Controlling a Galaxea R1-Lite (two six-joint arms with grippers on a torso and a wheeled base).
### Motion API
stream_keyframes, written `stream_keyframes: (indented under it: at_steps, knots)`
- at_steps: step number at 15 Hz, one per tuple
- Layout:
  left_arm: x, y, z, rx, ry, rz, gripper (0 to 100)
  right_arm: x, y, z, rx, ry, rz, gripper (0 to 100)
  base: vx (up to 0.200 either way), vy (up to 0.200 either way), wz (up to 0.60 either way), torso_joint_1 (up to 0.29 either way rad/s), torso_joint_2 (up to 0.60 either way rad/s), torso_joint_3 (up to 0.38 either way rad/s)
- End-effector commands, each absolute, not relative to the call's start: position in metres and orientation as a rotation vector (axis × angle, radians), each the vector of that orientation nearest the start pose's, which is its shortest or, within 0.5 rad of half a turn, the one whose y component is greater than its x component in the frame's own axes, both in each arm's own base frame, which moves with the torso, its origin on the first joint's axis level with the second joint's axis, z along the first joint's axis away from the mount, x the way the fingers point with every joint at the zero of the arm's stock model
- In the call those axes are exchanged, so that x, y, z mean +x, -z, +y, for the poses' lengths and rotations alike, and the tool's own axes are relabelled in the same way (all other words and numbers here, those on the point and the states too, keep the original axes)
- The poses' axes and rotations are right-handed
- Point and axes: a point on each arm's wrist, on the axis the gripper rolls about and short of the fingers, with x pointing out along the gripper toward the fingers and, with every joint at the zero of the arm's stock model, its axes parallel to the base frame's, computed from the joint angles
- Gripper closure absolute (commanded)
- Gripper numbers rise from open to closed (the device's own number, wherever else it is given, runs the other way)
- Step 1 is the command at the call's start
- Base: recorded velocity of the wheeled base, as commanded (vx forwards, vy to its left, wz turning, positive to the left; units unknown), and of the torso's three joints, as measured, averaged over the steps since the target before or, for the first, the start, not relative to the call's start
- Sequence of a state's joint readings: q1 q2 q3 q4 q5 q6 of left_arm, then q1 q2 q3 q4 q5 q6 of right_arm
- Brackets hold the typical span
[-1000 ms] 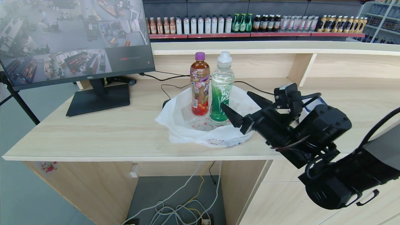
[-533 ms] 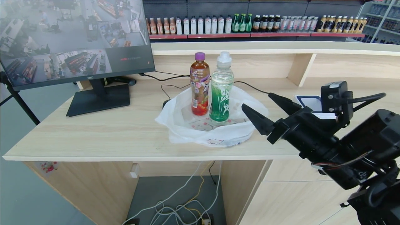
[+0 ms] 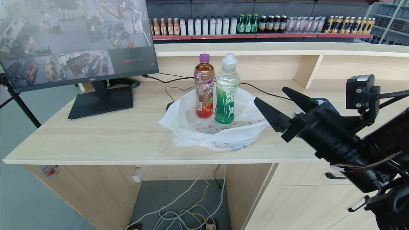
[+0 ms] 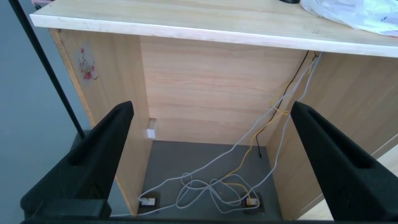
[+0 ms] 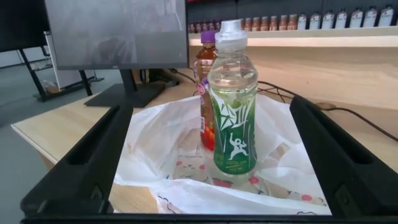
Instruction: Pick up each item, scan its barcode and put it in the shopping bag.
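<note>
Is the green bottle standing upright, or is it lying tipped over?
Upright. The green bottle stands on its base on the spread shopping bag, white cap on top, beside the orange bottle.

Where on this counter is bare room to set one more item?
Bare counter: between monitor base and shopping bag, and along the front edge. Crowded: tea bottle and green bottle in the bag, right gripper beside it.

pale wood-grain counter top point(image 3: 96, 134): smooth, matt, laminate look. thin white plastic shopping bag point(image 3: 187, 126): crinkled, soft sheen, slightly see-through. clear plastic bottle with green label and white cap point(image 3: 226, 92) and amber plastic bottle with purple cap point(image 3: 204, 83): glossy walls, shiny film labels. right gripper point(image 3: 270, 94): black, matt, hard-plastic look. flat black monitor stand point(image 3: 100, 102): matt.
</note>
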State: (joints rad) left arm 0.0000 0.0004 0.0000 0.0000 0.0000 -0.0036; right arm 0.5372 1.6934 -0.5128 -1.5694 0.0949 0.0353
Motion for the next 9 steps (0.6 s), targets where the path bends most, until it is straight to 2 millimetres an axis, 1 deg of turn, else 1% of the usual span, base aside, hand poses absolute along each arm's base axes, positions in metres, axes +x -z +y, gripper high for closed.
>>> stream_keyframes:
  at_steps: [1,2,9]
  knots:
    - [-0.0228,-0.0755,0.0000,-0.003,0.000,0.000,0,0.2279,-0.2038,0.1386,0.121,-0.632,-0.375,0,0.000,0.000,0.00,0.000,0.00,0.000]
    - [-0.0228,-0.0755,0.0000,-0.005,0.000,0.000,0,0.2276,-0.2031,0.1385,0.120,-0.632,-0.372,0,0.000,0.000,0.00,0.000,0.00,0.000]
    - [-0.0228,-0.0755,0.0000,-0.005,0.000,0.000,0,0.2284,-0.2008,0.1389,0.120,-0.633,-0.363,0,0.000,-0.200,0.00,0.004,0.00,0.003]
